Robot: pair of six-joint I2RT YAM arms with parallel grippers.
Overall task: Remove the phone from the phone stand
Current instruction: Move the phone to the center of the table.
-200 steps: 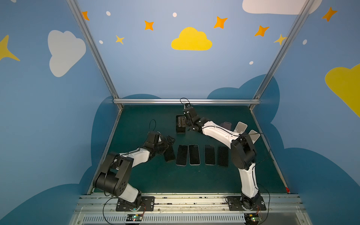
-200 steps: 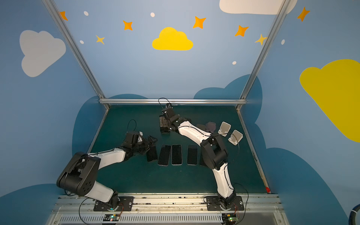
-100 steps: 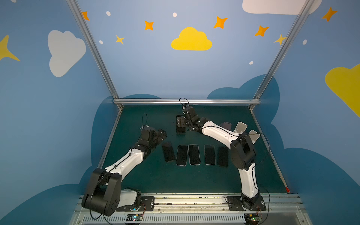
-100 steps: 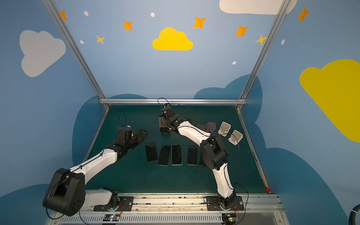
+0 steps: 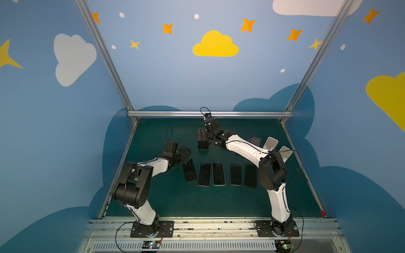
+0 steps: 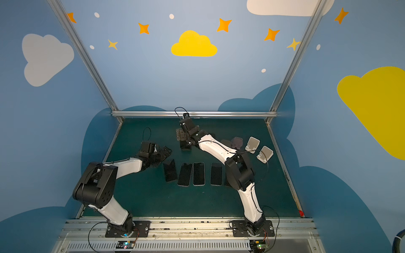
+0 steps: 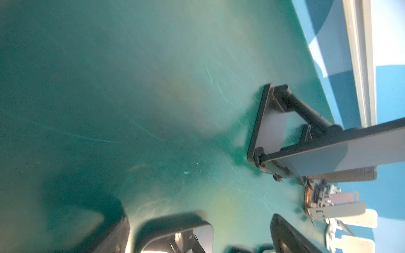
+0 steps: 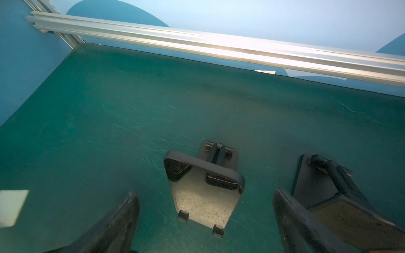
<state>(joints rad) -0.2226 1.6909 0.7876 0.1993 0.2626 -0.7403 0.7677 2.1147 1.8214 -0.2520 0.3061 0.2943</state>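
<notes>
Dark glossy phone (image 8: 206,203), propped on black stand (image 8: 219,151), is flanked by unclenched right gripper (image 8: 205,193); stand may be toppled if clipped.

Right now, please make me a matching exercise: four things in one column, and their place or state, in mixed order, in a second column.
1. left arm's black tool
2. right arm's black tool
3. row of five dark-screened flat phones
4. pair of white tilted phone stands

A. on the dark green mat, near the right arm's elbow
B. lying flat, mid-mat
C. open, at a black folding phone stand
D. open, beside one end of the phone row

Pairs: 1-D, 2-C, 3-B, 4-A.
</notes>
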